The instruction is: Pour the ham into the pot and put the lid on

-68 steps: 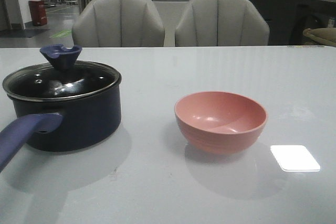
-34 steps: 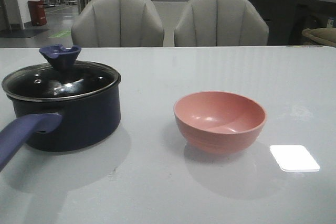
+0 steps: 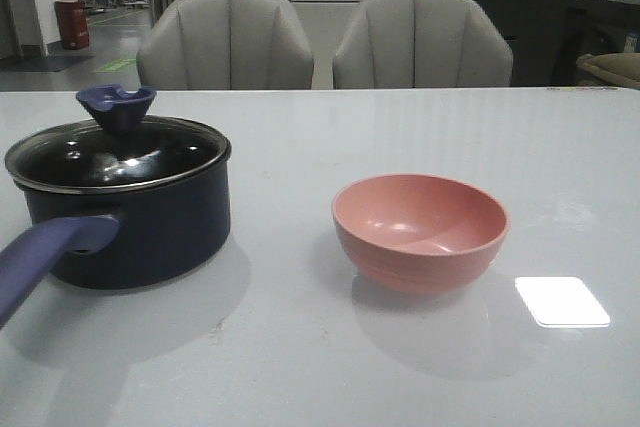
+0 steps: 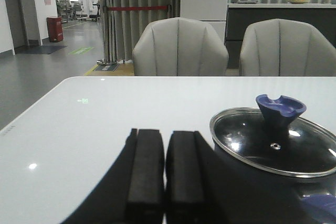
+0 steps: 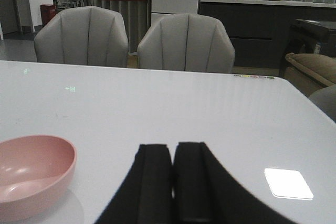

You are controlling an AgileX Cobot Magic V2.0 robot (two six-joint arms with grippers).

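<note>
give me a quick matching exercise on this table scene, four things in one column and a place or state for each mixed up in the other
Things:
1. lid
2. pink bowl
3. pot
4. left gripper

Places or states:
a. empty, standing on the right side of the table
b. shut, holding nothing
c. resting on top of the pot
d. on the left side of the table, handle pointing toward the camera

Pairs: 1-c, 2-a, 3-d, 4-b
</note>
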